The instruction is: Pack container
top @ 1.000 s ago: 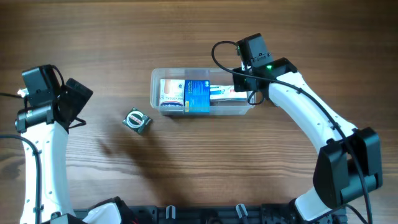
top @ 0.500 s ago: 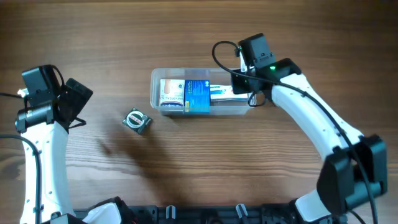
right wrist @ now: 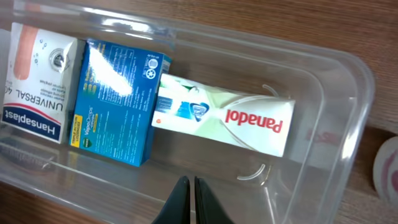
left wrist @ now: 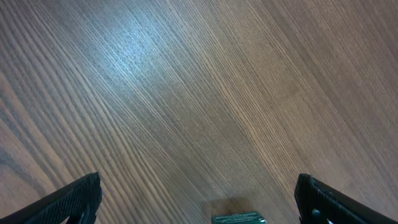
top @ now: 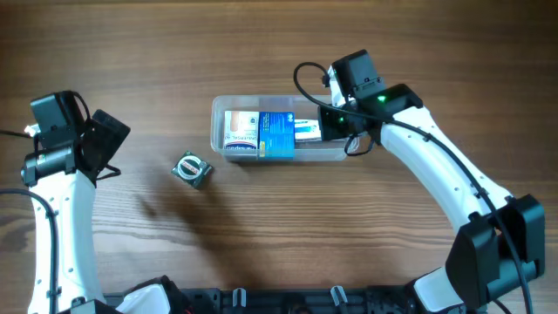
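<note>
The container (top: 220, 112) is a clear shallow tub in mid-table. It holds a white Hansaplast box (top: 240, 128), a blue box (top: 276, 133) and a white Panadol box (top: 307, 131). In the right wrist view the same three lie flat inside the container (right wrist: 351, 118): Hansaplast box (right wrist: 37, 87), blue box (right wrist: 118, 102), Panadol box (right wrist: 230, 118). My right gripper (right wrist: 188, 190) hangs over the tub's right end (top: 336, 122), shut with nothing in it. My left gripper (top: 106, 144) stands far left, open and empty (left wrist: 199, 199).
A small green-and-silver item (top: 193, 168) lies on the wooden table left of the tub; its green top edge (left wrist: 239, 218) peeks in between the left fingers. A pale round thing (right wrist: 388, 168) shows outside the tub's right wall.
The right gripper's jaws have closed, and it has shifted slightly left over the tub's right end. The left arm has stayed put.
</note>
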Motion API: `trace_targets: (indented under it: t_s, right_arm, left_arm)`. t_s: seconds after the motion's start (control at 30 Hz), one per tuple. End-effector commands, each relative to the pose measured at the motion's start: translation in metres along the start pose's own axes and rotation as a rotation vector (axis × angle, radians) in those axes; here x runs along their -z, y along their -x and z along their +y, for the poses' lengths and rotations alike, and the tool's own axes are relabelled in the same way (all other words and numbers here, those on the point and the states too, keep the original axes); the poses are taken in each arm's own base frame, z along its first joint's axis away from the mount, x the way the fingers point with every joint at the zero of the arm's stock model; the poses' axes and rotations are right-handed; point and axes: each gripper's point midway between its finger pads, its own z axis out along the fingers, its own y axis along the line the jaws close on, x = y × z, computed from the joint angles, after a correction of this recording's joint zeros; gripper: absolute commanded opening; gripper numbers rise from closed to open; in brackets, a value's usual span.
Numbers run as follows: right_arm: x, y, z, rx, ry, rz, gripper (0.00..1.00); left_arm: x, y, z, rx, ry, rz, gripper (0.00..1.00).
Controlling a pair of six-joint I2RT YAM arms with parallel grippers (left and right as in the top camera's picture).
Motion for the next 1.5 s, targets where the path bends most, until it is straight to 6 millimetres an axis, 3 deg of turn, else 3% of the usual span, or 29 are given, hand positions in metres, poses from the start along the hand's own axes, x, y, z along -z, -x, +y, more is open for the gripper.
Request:
trace_targets:
  t_s: [0.0,0.43,1.0,1.27,1.47]
  right_arm:
    - [-0.011,-0.003,0.01,0.003,0.022,0.03,0.04]
    - [-0.058,-0.024,0.011,0.044,0.005,0.145,0.04]
    - [-0.107,-0.028,0.0,0.077,-0.031,0.174,0.04]
    - [-0.103,-0.019,-0.002,0.092,-0.051,0.144,0.04]
    - [-0.082,-0.009,0.01,0.098,-0.009,0.124,0.04]
  left_arm:
    - [0.003,0.004,0.004,0.02,0.007,-0.019,1.0]
    - [0.003,0.004,0.004,0.02,0.007,-0.019,1.0]
    - [0.003,0.004,0.004,0.02,0.007,-0.019,1.0]
    - [0.003,0.004,0.004,0.02,0.007,-0.019,1.0]
    - [0.003,0.004,0.004,0.02,0.007,-0.019,1.0]
